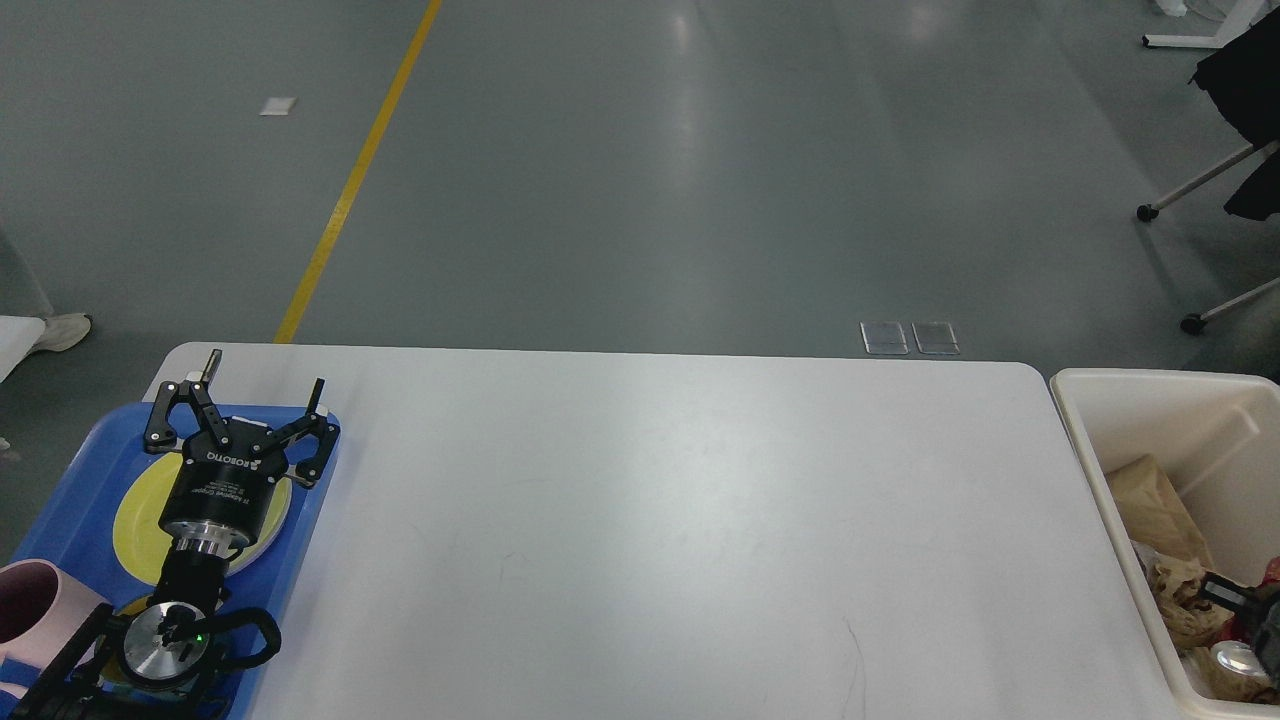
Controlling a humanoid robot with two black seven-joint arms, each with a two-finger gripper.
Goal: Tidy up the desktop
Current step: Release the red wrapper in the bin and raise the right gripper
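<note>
The white desktop (650, 520) is bare across its middle. My left gripper (265, 372) is open and empty, hovering over the far end of a blue tray (70, 470) at the table's left edge. My right gripper (1240, 610) shows only as a small dark part low inside the cream bin (1150, 382) at the right edge. It is next to the silver end of a can (1233, 658) and a bit of red (1272, 570). Its fingers cannot be told apart.
The blue tray holds a yellow plate (135, 520) under my left wrist and a pink mug (30, 600) at the near left. The bin holds crumpled brown paper (1150, 500). Chair legs (1200, 180) stand on the floor at the far right.
</note>
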